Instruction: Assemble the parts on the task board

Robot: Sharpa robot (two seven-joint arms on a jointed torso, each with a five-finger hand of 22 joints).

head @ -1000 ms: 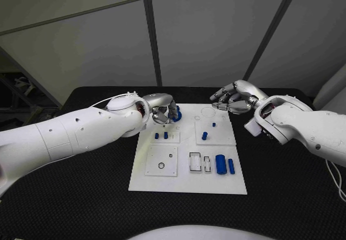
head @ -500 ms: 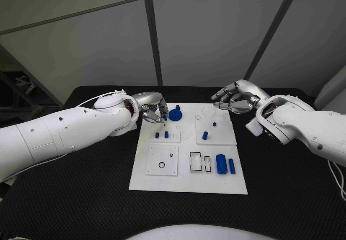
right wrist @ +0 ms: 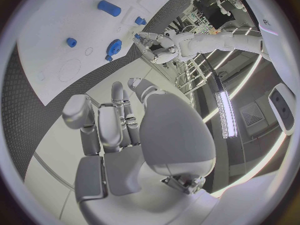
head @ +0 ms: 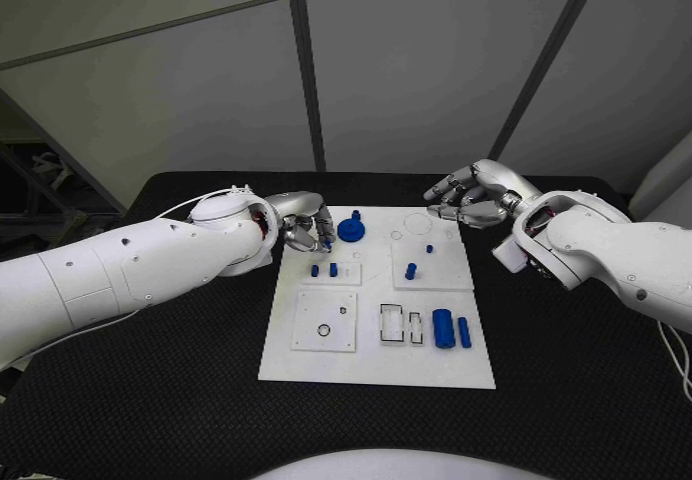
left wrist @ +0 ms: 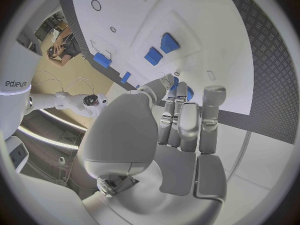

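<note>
Currently the white board (head: pixel 378 345) lies mid-bench (head: pixel 173 400); left robot hand (head: pixel 307 229), closed and holding a small blue peg, sits beside the blue gear (head: pixel 353 231) at 11 o'clock; right robot hand (head: pixel 469 197) hangs partly open, empty, at 1 o'clock.

Matt white task board (head: pixel 325 365), textured black table (head: pixel 173 400), glossy blue parts (head: pixel 443 329).

Robotics lab, grey partition panels (head: pixel 418 80), black test table (head: pixel 173 400), white task board (head: pixel 378 365)
</note>
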